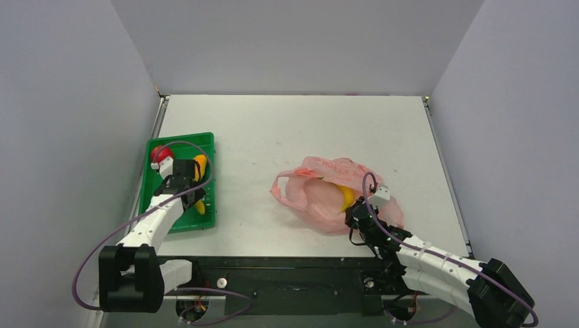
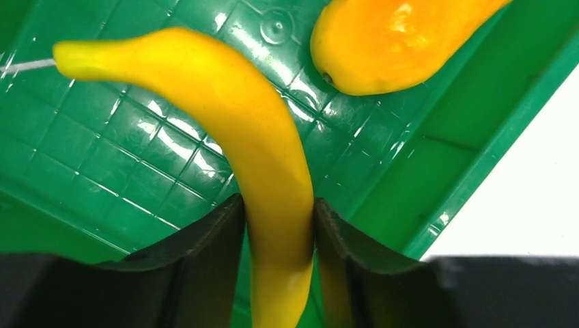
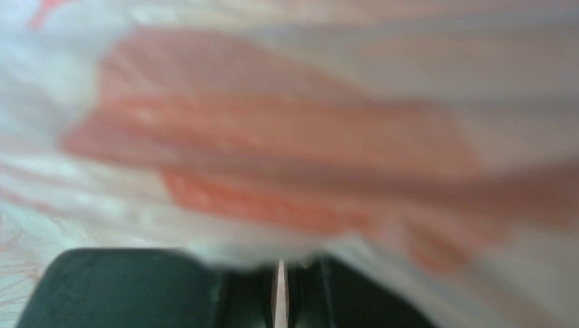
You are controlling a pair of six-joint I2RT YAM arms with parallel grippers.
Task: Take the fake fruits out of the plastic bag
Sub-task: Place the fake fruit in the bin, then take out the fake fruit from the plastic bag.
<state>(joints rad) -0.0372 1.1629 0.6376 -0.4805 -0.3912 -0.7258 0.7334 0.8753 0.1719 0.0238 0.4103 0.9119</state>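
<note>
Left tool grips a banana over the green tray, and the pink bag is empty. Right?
Not empty: the top view shows a yellow fruit inside the pink bag. The left tool does grip a banana over the green tray.

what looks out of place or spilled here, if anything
Nothing spilled or damaged. The plastic bag lies crumpled on the table, one yellow fruit still inside, and the right gripper seems to pinch its film. The left gripper grips a banana over the green tray, beside an orange-yellow fruit. The right wrist view is blurred.
</note>
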